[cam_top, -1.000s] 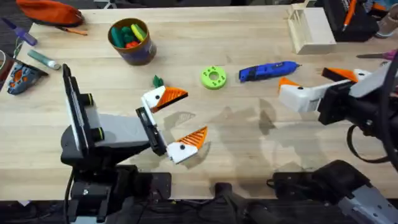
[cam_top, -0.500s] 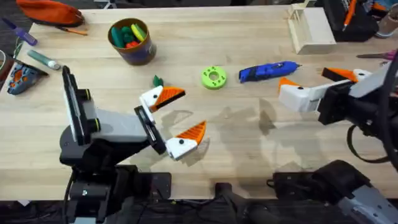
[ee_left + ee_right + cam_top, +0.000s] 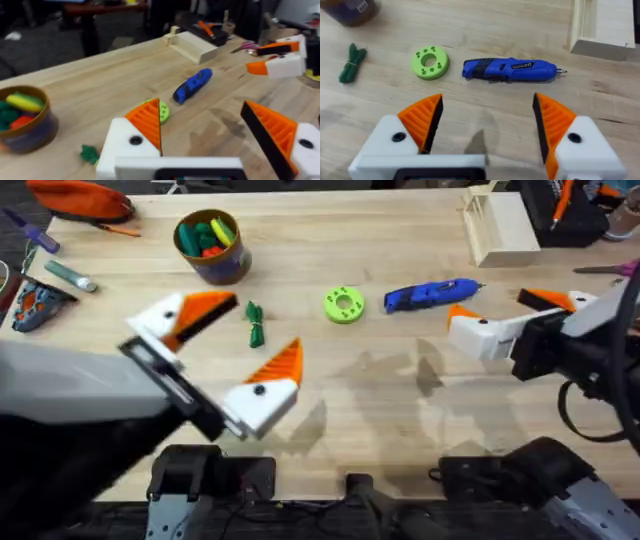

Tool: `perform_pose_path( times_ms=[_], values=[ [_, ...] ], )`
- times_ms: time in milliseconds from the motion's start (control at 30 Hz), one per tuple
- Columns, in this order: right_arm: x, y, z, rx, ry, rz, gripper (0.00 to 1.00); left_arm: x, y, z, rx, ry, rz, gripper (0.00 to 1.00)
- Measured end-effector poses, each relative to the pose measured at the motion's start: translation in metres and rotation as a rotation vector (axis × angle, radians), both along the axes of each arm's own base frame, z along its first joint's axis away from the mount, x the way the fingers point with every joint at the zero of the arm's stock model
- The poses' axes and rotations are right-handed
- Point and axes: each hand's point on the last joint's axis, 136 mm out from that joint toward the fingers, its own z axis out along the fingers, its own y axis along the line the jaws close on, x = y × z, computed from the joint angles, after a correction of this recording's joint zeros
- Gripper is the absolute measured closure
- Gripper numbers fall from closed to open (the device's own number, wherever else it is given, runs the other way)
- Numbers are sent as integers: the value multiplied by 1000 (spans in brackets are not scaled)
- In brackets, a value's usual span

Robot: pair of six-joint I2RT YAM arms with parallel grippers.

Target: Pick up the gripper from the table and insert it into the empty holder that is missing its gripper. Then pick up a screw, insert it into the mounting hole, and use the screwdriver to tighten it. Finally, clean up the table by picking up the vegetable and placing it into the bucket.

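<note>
I judge I'm on cleanup: my left gripper (image 3: 235, 350) hangs spread and empty over the vegetable (image 3: 256, 323), which lies on the table right of the bucket (image 3: 211, 246). Next: descend, pinch it. The right gripper (image 3: 485, 130) (also spread, empty) hovers near the screwdriver (image 3: 510, 70), whose label I can't read.

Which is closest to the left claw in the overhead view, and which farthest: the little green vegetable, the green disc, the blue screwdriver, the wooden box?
From the left gripper:
1. Vegetable, just outside its fingers.
2. Green disc, toward the middle.
3. Blue screwdriver, right of the disc.
4. Wooden box, far right corner.
</note>
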Motion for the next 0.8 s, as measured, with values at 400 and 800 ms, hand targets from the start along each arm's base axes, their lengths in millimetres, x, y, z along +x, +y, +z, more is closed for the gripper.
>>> perform_pose_path(
  times_ms=[400, 800],
  values=[
    [0, 0, 0, 0, 0, 0, 9, 39, 33, 10, 131, 437, 195, 15],
    [0, 0, 0, 0, 0, 0, 8, 82, 72, -56, 216, 790, 444, 14]
  ],
)
